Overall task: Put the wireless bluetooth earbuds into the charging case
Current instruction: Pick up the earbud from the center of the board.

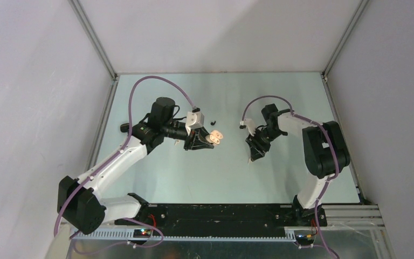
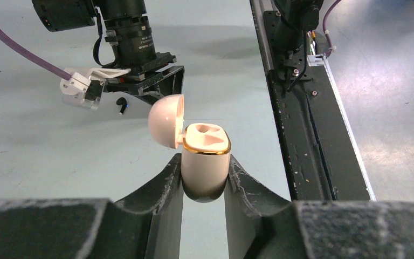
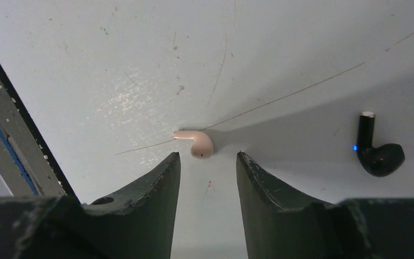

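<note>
My left gripper [image 2: 205, 174] is shut on the cream charging case [image 2: 206, 162], which it holds upright above the table. The case has a gold rim, its lid [image 2: 166, 120] is swung open, and both sockets show nothing in them. From above, the case [image 1: 215, 138] sits at the tip of the left gripper [image 1: 207, 142]. My right gripper [image 3: 207, 157] stands open, low over the table. A cream earbud [image 3: 195, 142] lies just beyond its fingertips, not between them. A black earbud [image 3: 377, 152] lies on the table to the right of it.
Another small black earbud [image 1: 214, 123] lies on the table beyond the left gripper. The black base rail [image 2: 307, 118] runs along the near edge. The right arm's wrist [image 2: 132, 40] hangs opposite the case. Grey walls enclose the pale table [image 1: 210, 178].
</note>
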{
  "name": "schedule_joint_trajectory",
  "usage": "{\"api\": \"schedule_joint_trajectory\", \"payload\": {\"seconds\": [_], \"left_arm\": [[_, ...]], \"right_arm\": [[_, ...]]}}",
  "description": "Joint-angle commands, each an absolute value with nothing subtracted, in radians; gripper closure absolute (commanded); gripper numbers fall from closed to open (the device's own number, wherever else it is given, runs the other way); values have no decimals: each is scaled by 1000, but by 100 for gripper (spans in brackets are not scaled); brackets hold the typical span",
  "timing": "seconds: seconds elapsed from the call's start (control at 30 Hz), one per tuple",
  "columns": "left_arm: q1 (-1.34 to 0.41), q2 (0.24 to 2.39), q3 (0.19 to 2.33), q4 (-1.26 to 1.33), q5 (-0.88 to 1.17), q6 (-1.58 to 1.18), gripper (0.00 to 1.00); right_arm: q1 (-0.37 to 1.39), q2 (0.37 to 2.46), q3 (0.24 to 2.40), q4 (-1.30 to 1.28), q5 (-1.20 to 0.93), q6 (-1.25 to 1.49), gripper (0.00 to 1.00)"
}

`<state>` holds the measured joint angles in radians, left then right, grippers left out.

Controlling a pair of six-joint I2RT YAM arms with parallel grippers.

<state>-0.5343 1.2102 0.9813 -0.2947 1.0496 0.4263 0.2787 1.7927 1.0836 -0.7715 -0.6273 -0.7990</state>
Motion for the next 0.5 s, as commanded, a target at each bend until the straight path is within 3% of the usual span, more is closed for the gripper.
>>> {"api": "schedule_joint_trajectory", "payload": {"seconds": [0.0, 0.47], "left_arm": [[-529, 1207, 994, -277, 1063, 429, 100], [-529, 1202, 992, -288, 1065, 438, 100]], "right_arm": [[282, 1810, 1114, -798, -675, -831, 52], [313, 1837, 1114, -780, -650, -820, 59]]}}
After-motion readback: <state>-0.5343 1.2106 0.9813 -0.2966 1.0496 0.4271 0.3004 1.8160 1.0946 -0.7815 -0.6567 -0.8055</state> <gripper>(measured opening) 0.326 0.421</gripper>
